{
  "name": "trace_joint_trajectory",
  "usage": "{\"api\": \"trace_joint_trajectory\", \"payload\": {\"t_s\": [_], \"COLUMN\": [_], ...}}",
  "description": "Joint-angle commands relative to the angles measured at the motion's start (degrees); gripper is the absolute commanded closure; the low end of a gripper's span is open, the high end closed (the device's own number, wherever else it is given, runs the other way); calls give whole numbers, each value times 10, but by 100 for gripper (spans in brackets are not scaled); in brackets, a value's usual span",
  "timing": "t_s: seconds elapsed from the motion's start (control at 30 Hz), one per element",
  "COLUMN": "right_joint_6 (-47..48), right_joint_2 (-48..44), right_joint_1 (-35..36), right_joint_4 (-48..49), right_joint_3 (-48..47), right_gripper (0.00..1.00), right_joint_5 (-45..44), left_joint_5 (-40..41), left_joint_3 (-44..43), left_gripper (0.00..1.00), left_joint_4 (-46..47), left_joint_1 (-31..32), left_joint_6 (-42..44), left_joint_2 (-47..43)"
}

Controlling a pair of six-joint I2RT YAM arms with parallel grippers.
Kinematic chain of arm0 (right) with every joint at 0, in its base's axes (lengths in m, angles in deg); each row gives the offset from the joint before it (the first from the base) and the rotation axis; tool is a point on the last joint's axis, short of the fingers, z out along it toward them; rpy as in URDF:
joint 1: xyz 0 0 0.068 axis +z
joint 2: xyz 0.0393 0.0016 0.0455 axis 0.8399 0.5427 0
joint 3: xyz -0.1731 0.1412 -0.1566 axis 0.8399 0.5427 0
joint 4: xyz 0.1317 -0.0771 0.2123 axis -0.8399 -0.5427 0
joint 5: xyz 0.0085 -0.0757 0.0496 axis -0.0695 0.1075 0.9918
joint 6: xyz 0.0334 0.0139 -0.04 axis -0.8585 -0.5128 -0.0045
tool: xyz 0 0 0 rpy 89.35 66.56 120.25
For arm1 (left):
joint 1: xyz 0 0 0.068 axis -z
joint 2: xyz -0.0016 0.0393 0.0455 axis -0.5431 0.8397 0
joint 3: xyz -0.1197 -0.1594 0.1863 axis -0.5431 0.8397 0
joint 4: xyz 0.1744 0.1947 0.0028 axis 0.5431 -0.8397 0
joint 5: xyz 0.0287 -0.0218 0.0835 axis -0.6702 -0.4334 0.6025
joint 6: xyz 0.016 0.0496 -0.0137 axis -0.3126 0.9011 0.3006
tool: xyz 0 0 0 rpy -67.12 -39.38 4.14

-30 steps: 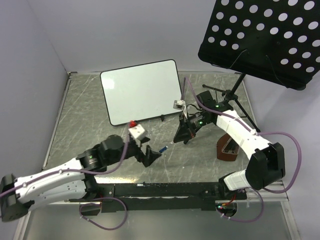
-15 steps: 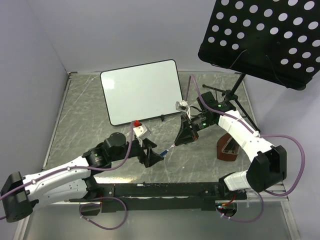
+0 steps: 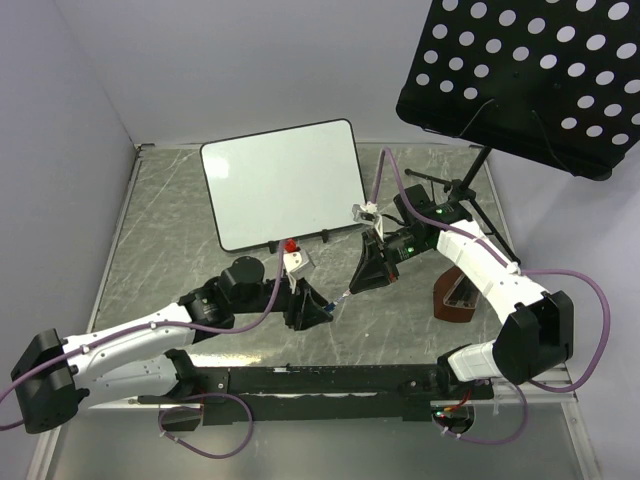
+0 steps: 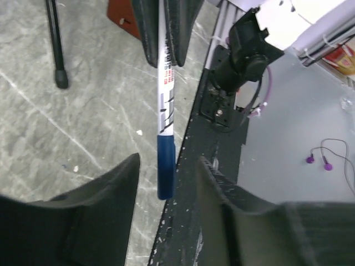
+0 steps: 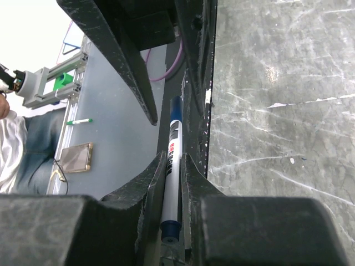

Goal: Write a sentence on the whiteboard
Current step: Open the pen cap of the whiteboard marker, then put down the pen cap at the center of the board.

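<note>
The whiteboard [image 3: 283, 183] stands tilted at the back left, its face blank white; no sentence shows on it. My right gripper [image 3: 362, 280] [image 5: 173, 158] is shut on a white marker [image 3: 340, 294] [image 5: 173, 160], held by its barrel and pointing toward the left arm. The marker's blue cap [image 4: 165, 166] sticks out between the fingers of my left gripper [image 3: 315, 308] [image 4: 168, 160]. That gripper is partly open, with a gap on each side of the cap. Both grippers meet above the table's middle, in front of the whiteboard.
A black perforated music-stand panel [image 3: 520, 80] overhangs the back right, its tripod legs [image 3: 455, 190] on the table behind the right arm. A reddish-brown block [image 3: 455, 298] sits left of the right arm's white link. The black base rail [image 3: 330, 380] runs along the near edge.
My left gripper has moved right to the marker's capped end and its jaws have narrowed around the cap. The right gripper kept the marker nearly in place.
</note>
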Motion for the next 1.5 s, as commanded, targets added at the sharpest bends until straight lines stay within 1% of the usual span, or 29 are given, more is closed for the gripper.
{"api": "trace_joint_trajectory", "payload": {"t_s": [0.0, 0.03, 0.1, 0.13, 0.17, 0.27, 0.33, 0.4, 0.43, 0.47, 0.5, 0.53, 0.6, 0.7, 0.73, 0.77, 0.83, 0.87, 0.93, 1.0, 1.07, 1.2, 1.37, 1.47], "right_joint_6": [23, 24, 25, 24, 24, 33, 43, 15, 10, 23, 30, 35, 26, 6, 2, -18, -42, -57, -63, -72, -72, -72, -68, -64], "right_joint_2": [-7, -7, -7, -8, -9, -14, -29, -43, -54, -57, -61, -68, -79, -99, -107, -113, -126, -131, -143, -149, -156, -159, -152, -150], "right_joint_1": [-1, -2, -2, -2, -2, -2, -15, -40, -65, -75, -83, -89, -99, -104, -105, -104, -104, -104, -105, -104, -104, -104, -104, -105], "right_joint_4": [0, 1, 1, 3, 2, -1, -8, 22, 27, 13, 6, 3, 26, 63, 75, 91, 140, 150, 161, 173, 177, 181, 175, 173], "right_joint_3": [-22, -23, -21, -20, -17, -16, -18, -9, -7, -7, -6, -4, 13, 41, 49, 67, 87, 97, 100, 111, 117, 123, 122, 122], "right_gripper": [100, 100, 100, 100, 100, 100, 100, 100, 100, 100, 100, 100, 100, 100, 100, 100, 100, 100, 100, 100, 100, 100, 100, 100], "right_joint_5": [30, 30, 31, 31, 32, 28, 23, 30, 31, 32, 37, 42, 51, 45, 39, 35, 19, 12, -6, -5, -8, -12, -10, -7], "left_joint_5": [-38, -42, -51, -53, -56, -45, -13, 30, 34, 34, 29, 28, 29, 78, 126, 152, 175, 176, 180, 199, 222, 232, 234, 234], "left_joint_3": [-25, -26, -30, -31, -30, -14, 4, 29, 33, 35, 29, 27, 41, 78, 87, 104, 120, 133, 136, 129, 108, 92, 98, 98], "left_gripper": [57, 66, 78, 96, 99, 99, 99, 99, 99, 99, 99, 99, 99, 99, 99, 99, 99, 99, 99, 99, 99, 99, 87, 70], "left_joint_4": [35, 36, 39, 38, 40, 35, 26, -4, -6, -7, -42, -51, -67, -97, -119, -126, -125, -105, -89, -70, -82, -102, -95, -102], "left_joint_1": [-4, -4, -6, -7, -8, -23, -30, -37, -37, -37, -38, -38, -38, -38, -40, -46, -59, -72, -77, -77, -77, -78, -78, -77], "left_joint_6": [2, 1, 1, 0, 0, -21, -41, -79, -93, -126, -136, -149, -190, -254, -271, -309, -345, -372, -386, -387, -377, -367, -375, -376], "left_joint_2": [14, 20, 25, 28, 27, 11, -23, -65, -76, -83, -88, -91, -108, -144, -149, -152, -138, -128, -88, -46, -20, 49, 81, 81]}}
